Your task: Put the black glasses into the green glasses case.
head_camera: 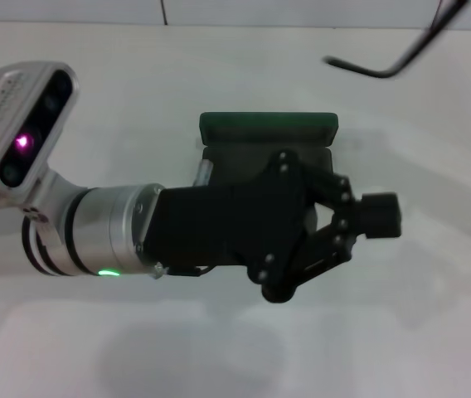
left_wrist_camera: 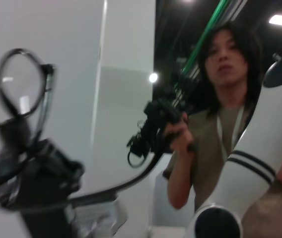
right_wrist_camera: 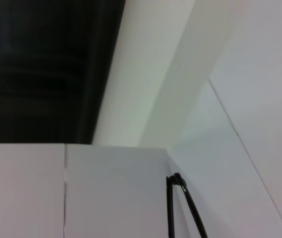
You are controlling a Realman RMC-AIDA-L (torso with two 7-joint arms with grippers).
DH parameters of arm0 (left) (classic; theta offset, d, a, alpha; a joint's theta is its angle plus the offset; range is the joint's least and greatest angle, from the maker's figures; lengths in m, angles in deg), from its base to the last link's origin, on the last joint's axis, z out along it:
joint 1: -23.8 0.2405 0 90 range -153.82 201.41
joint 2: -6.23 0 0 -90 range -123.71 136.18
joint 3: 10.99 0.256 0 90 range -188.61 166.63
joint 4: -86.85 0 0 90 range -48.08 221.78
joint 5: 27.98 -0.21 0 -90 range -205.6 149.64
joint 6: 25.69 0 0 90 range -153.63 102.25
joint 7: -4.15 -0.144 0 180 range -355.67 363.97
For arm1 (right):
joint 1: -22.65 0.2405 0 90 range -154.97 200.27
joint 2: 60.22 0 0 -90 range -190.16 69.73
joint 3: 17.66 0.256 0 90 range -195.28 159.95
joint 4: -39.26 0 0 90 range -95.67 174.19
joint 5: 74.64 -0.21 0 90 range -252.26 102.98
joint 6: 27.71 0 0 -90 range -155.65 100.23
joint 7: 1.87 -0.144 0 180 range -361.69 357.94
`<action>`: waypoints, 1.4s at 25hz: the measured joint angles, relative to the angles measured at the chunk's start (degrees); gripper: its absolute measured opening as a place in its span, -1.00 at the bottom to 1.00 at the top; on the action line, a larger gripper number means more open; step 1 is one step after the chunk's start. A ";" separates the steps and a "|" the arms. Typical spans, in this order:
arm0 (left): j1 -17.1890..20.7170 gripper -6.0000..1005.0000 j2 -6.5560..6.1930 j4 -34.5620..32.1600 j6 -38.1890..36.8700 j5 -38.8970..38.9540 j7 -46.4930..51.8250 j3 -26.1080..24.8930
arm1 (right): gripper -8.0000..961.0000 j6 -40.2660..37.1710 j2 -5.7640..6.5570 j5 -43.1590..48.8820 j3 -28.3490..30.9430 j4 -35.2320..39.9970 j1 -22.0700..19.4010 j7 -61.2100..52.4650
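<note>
The green glasses case lies open on the white table with its lid standing at the far side. My left gripper hovers over the case's base, pointing right, its fingers drawn together with nothing seen between them. The black glasses are held up in the air. In the left wrist view a dark, blurred gripper, my right one, is shut on their frame below a lens. One temple arm crosses the head view's top right, and a hinged corner of the glasses shows in the right wrist view. The right gripper is out of the head view.
The white table spreads around the case. In the left wrist view, a person holding a black device stands beyond my white right arm.
</note>
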 joint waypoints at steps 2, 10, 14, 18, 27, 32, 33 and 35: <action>0.05 -0.92 0.01 -0.08 -0.01 8.03 -1.22 5.99 | -0.85 1.30 0.00 -0.33 -2.59 -4.99 2.85 3.69; 3.43 -0.92 -0.05 -2.43 0.35 28.78 -4.06 17.53 | -0.85 7.14 -0.01 -0.05 -13.10 -11.33 6.60 11.18; 4.14 -0.92 -0.07 -2.22 1.39 30.48 -3.83 17.50 | -0.85 7.99 -0.01 0.07 -14.85 -10.83 6.11 11.14; 3.84 -0.92 -0.05 -2.11 3.84 30.65 -2.85 17.56 | -0.85 9.56 -0.01 0.15 -17.70 -9.80 5.92 10.89; 3.75 -0.92 0.03 -2.07 8.25 32.18 -0.25 17.47 | -0.84 15.62 -0.01 -0.22 -26.64 -4.72 5.81 8.82; 4.13 -0.92 -0.13 -1.91 9.39 33.37 0.65 17.44 | -0.84 16.76 -0.01 -0.24 -28.09 -4.42 5.80 8.80; 4.18 -0.92 -0.16 -1.88 9.43 33.37 0.72 17.40 | -0.84 16.85 -0.01 -0.25 -28.12 -4.42 5.80 8.80; 4.16 -0.92 -0.24 -1.84 9.44 33.38 0.96 17.36 | -0.84 17.02 -0.01 -0.26 -28.12 -4.41 5.78 8.80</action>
